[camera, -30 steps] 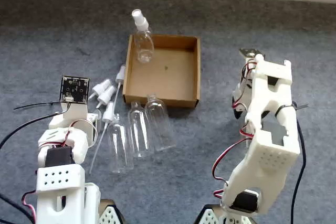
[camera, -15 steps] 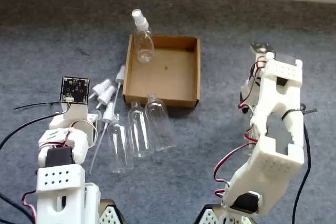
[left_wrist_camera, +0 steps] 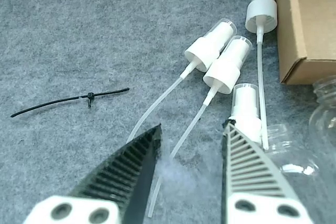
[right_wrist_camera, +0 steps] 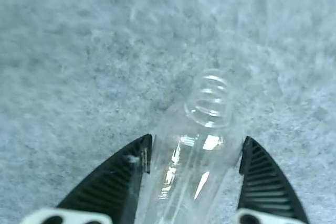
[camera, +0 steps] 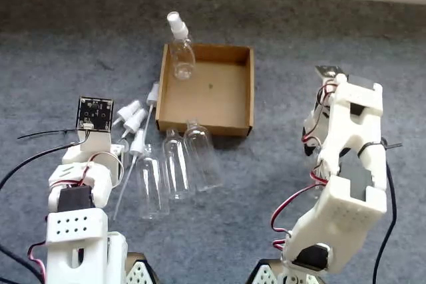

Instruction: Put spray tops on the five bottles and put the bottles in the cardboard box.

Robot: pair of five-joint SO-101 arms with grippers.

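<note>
Holding the right pincer open around the body of a clear capless bottle (right_wrist_camera: 207, 114), on the table (camera: 266, 31), apart from the cardboard box (camera: 205, 126). Probably light, thin-walled, slick: squeeze gently mid-body, leaving the threaded neck free. With the left pincer (left_wrist_camera: 192, 126) spread apart over loose spray tops (left_wrist_camera: 220, 59).

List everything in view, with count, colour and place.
cardboard box: one, brown, mid-table
capped bottle: one, clear with white top, over the box's far left corner
open bottles: three, clear, lying before the box
right bottle: one, clear, uncapped
spray tops: four, white, loose beside the box
cable tie: one, black, on carpet
carpet: grey
left gripper: open, over spray tops
right gripper: open around right bottle
</note>
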